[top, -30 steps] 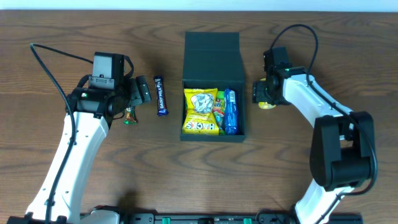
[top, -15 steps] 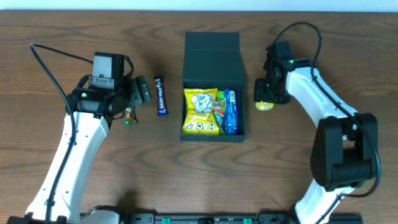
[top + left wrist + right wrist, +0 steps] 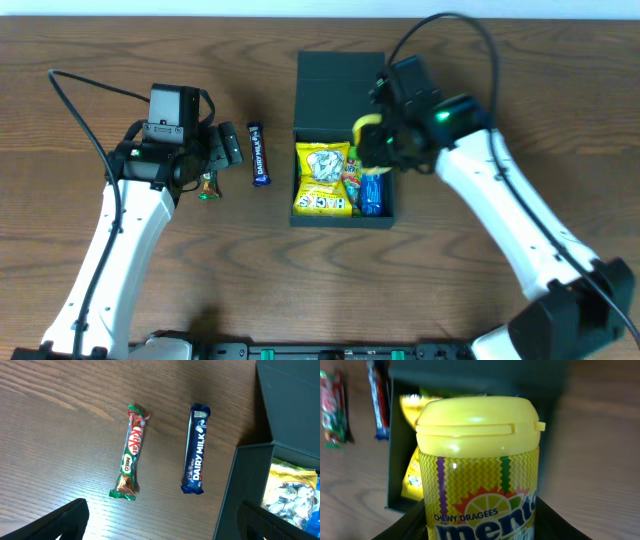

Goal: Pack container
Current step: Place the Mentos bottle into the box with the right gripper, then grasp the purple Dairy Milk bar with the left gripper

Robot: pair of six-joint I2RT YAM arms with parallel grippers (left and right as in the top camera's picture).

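The dark teal container stands open in the middle of the table, its lid flap laid back; yellow snack bags and a blue packet lie inside. My right gripper is shut on a yellow Mentos bottle and holds it over the container's right side; the bottle also shows in the overhead view. My left gripper is open and empty, above the table just left of the container wall. A KitKat Milo bar and a Dairy Milk bar lie ahead of it.
In the overhead view the Dairy Milk bar lies left of the container and the KitKat bar is partly under my left arm. Bare wooden table lies to the right of the container.
My right arm lifted the Mentos bottle from the table right of the container and carried it left over the container. The left arm has not moved.
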